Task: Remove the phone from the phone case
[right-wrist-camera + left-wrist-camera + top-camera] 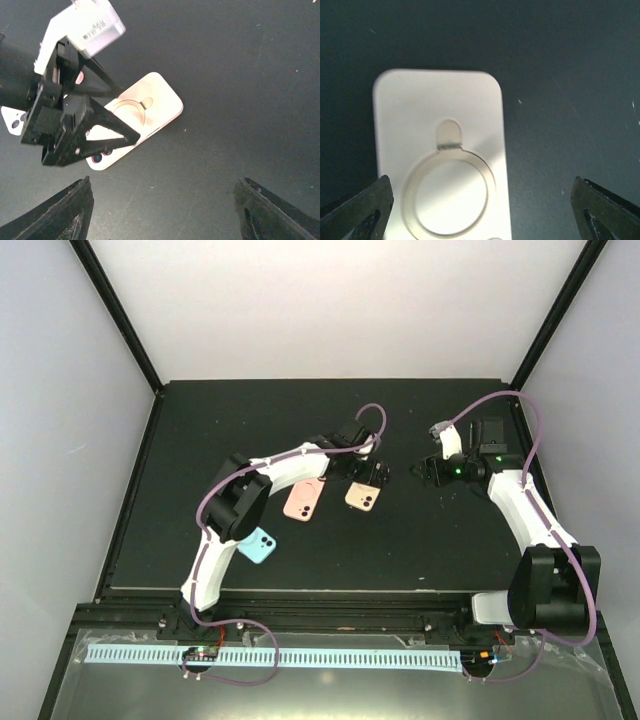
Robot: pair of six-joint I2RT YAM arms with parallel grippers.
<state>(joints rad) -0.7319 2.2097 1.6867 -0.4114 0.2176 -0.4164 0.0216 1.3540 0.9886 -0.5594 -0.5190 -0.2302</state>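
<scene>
The phone case lay lower left of frame, long axis running up the frame, under the wide-spread, empty left gripper, the nearer arm.

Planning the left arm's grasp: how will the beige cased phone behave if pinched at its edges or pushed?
Probably stiff: the beige cased phone is a thin flat slab. Lying flat on the table, it should slide rather than roll or tip. Its smooth, rounded edges might slip in the left end effector.
</scene>
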